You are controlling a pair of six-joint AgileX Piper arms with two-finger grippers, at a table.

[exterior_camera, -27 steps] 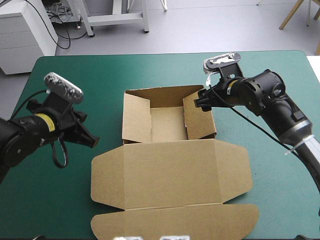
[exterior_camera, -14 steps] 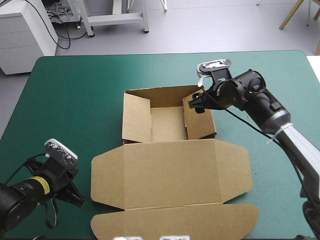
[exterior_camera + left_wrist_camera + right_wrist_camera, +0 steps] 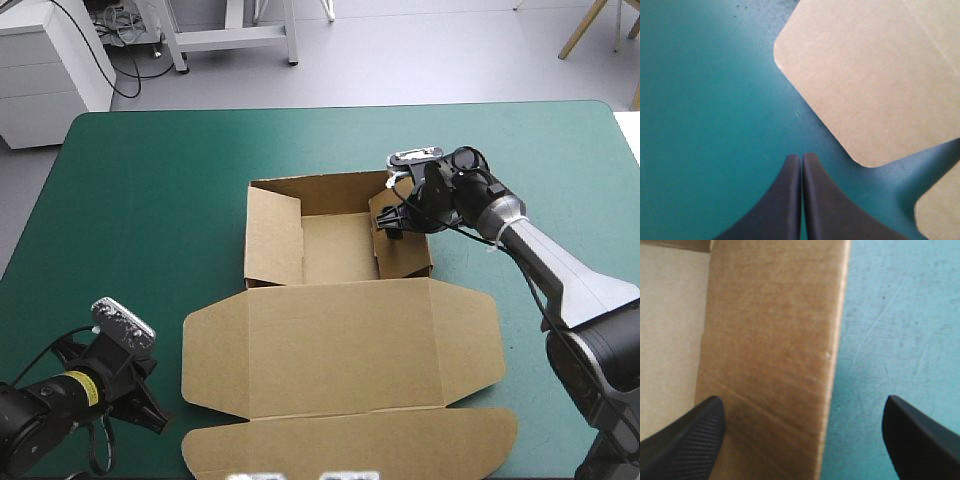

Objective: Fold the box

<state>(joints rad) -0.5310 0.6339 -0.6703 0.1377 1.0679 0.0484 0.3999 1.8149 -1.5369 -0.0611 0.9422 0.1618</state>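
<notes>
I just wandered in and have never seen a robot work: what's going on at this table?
Two robot arms are folding a brown box on the teal-green table. It is an open tray with its lid lying flat. The right gripper is open, with the tray's right wall between its fingers. The left gripper is shut and empty, low near the table's near-left corner, beside the lid's rounded flap.

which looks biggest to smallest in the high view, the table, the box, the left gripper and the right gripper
1. table
2. box
3. left gripper and right gripper: both small and much alike, so not ranked against each other.
</notes>
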